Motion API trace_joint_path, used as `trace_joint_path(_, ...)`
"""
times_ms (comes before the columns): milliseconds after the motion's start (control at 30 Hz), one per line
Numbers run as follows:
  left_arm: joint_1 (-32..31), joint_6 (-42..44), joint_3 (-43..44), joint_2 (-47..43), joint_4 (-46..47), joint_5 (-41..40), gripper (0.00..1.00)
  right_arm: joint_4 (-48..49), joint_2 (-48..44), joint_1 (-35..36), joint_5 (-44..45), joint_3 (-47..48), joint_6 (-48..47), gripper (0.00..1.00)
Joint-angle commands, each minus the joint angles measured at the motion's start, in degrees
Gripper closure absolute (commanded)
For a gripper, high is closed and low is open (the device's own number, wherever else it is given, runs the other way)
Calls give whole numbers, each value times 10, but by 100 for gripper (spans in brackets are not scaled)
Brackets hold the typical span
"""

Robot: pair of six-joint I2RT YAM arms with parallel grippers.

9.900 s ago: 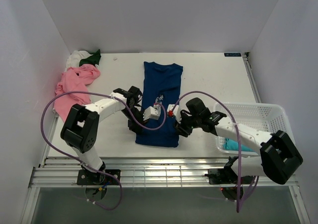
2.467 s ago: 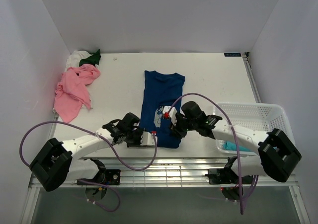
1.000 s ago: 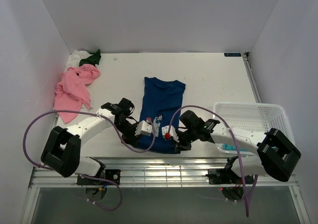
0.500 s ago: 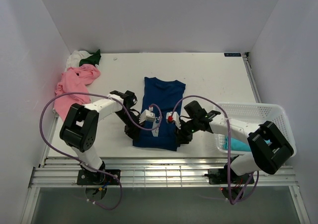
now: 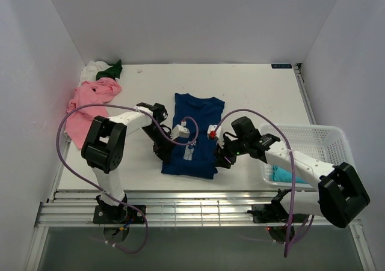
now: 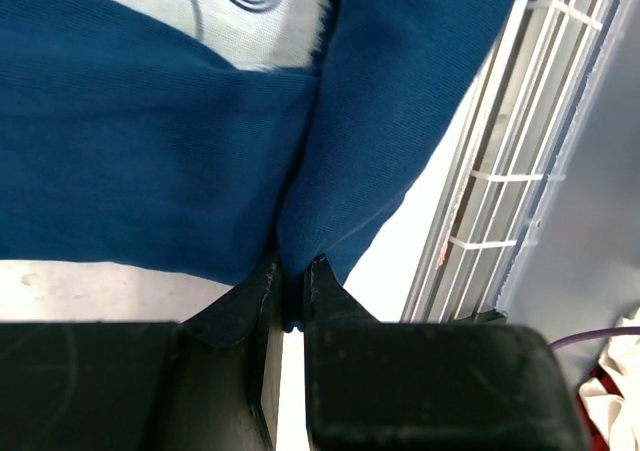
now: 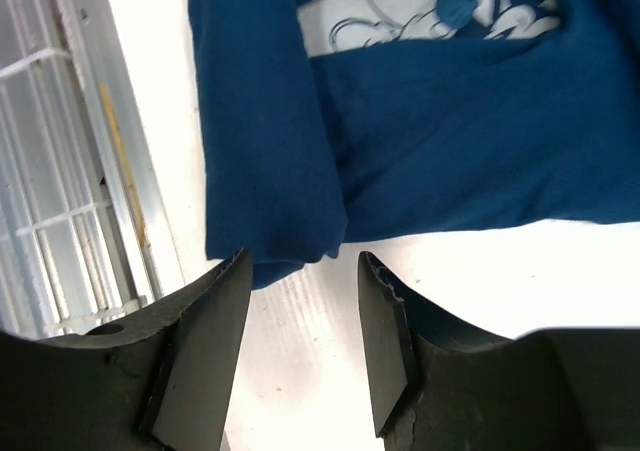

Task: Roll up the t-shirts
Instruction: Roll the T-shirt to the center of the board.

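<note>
Having just released the shirt hem, the right gripper gapes empty while the left gripper pinches it, the fold seemingly laid.

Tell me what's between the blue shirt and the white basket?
The robot's right arm lies between the blue shirt and the white basket, seen from the top view.

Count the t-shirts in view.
5: dark blue t-shirt mid-table; pink t-shirt at left; white t-shirt and dark green t-shirt in the far-left corner; teal t-shirt in the basket. Others may hide beneath.
</note>
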Motion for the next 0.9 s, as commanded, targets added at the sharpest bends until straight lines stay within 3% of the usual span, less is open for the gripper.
trace_joint_path(0,5,-13,30,13,7,5,83,43,-22,17,34,19,33,48)
trace_joint_path(67,5,-15,35,14,5,7,81,66,-26,46,47,12,37,51)
trace_joint_path(100,5,-20,41,14,4,7,81,76,-32,55,34,8,37,66)
trace_joint_path(133,5,-21,42,8,3,9,80,90,-35,62,23,-8,38,72)
trace_joint_path(267,5,-16,40,0,3,11,78,200,-34,92,6,-53,66,83)
trace_joint_path(467,5,-10,40,-4,-10,-6,73,170,60,91,54,-22,81,88)
trace_joint_path(667,6,22,36,-41,-14,-55,69,170,91,91,77,-19,96,89)
trace_joint_path(767,9,60,24,-84,-13,-63,64,170,100,90,78,-17,109,90)
trace_joint_path(867,12,89,-4,-143,0,-60,49,170,102,88,84,-17,120,90)
